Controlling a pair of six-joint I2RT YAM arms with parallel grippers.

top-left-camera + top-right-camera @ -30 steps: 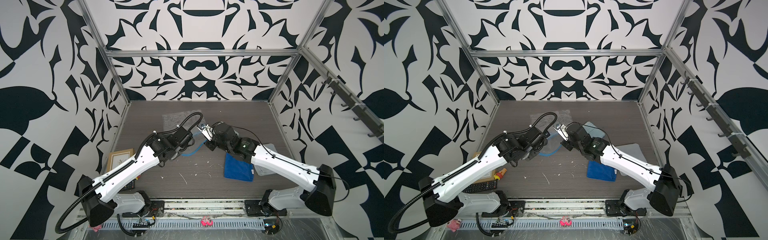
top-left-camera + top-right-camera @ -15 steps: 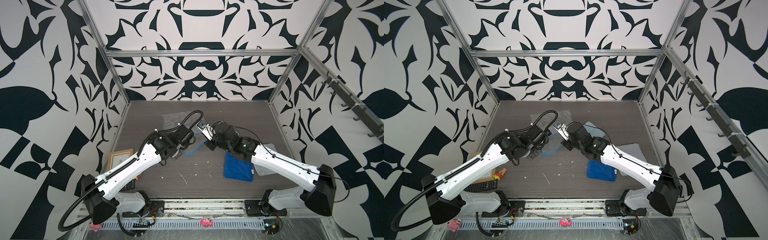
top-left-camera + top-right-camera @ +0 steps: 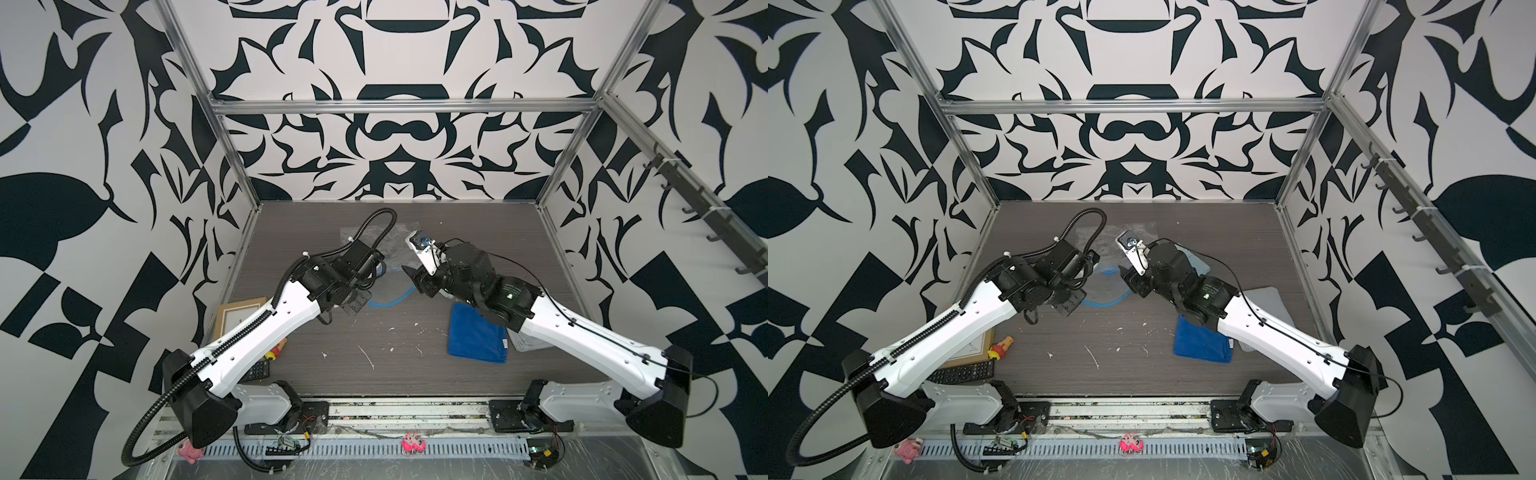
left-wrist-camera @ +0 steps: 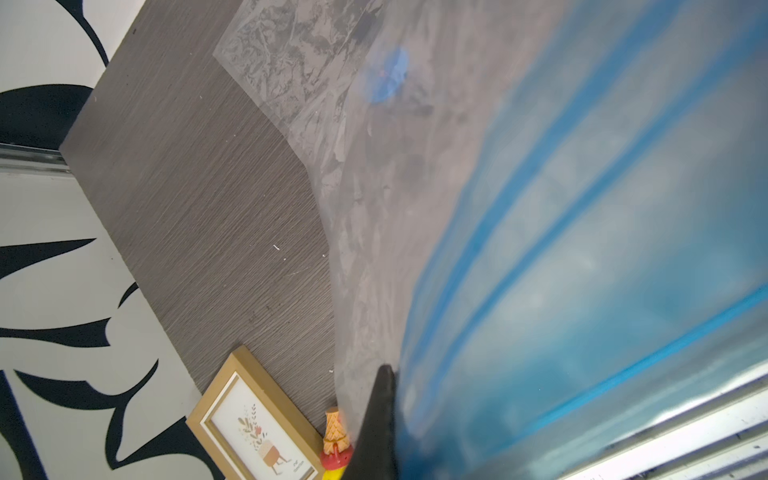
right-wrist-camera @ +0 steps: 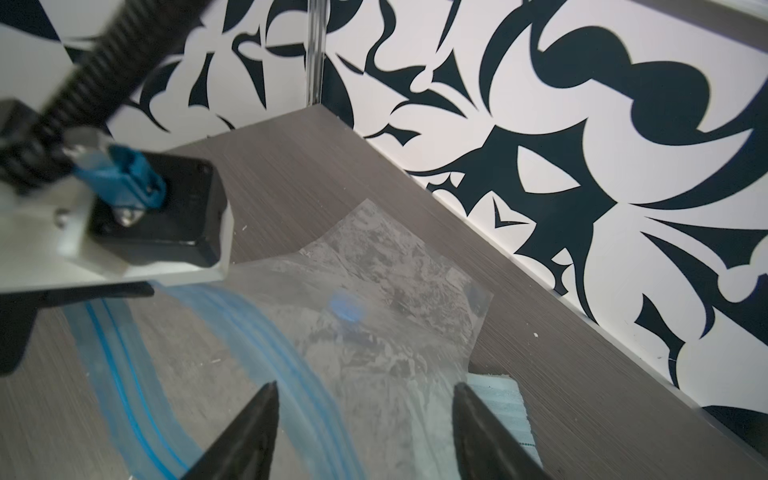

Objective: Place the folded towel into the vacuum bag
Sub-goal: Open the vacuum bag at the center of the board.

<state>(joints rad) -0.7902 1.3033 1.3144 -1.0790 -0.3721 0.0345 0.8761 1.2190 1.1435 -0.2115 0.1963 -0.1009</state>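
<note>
The vacuum bag (image 3: 357,237) lies clear and crinkled on the far middle of the table, its round blue valve cap (image 4: 388,75) showing through the plastic. Its blue zip strip (image 3: 1106,299) arches up off the table. My left gripper (image 4: 395,415) is shut on that zip edge; one black finger (image 4: 380,415) shows and the other is hidden behind the strip. My right gripper (image 5: 363,395) hangs open just above the bag (image 5: 374,270), holding nothing. The folded blue towel (image 3: 476,338) lies flat at the front right, partly under my right arm; it is seen in both top views (image 3: 1202,343).
A framed picture (image 3: 239,318), a small ice-cream toy (image 4: 334,432) and a black remote (image 3: 963,372) sit by the left wall. A grey folded cloth (image 3: 1262,297) lies under the right arm and a pale blue one (image 5: 498,399) beside the bag. White crumbs dot the front.
My right gripper has opened and let go of the bag's zip edge. My left gripper has closed on that edge and shifted slightly to the right.
</note>
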